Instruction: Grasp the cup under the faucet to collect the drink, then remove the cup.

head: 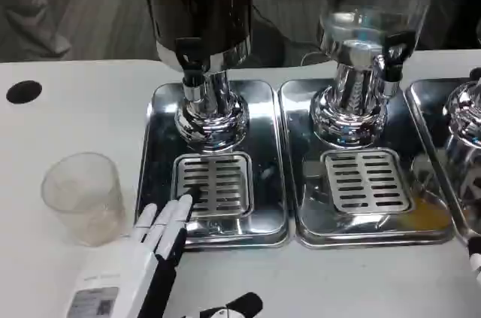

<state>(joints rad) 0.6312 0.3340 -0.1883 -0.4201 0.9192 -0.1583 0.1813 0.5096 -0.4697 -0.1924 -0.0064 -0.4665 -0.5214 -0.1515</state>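
Observation:
A clear plastic cup [83, 198] stands upright on the white table, left of the dark dispenser's tray [154, 152]. It looks empty. The faucet [192, 59] of the dark dispenser hangs above a slotted drip grate [214, 183] with nothing on it. My left hand [146, 258] hovers level at the bottom, fingers straight and together, with fingertips [183, 201] reaching over the tray's front edge to the grate. It is just right of the cup and holds nothing. A black-and-white fingertip of my right hand [476, 261] shows at the right edge.
A second dispenser [361, 32] with clear liquid stands on its own tray [301, 183] to the right, and a third at the far right edge [466, 130]. A black round spot [24, 92] marks the table at the left.

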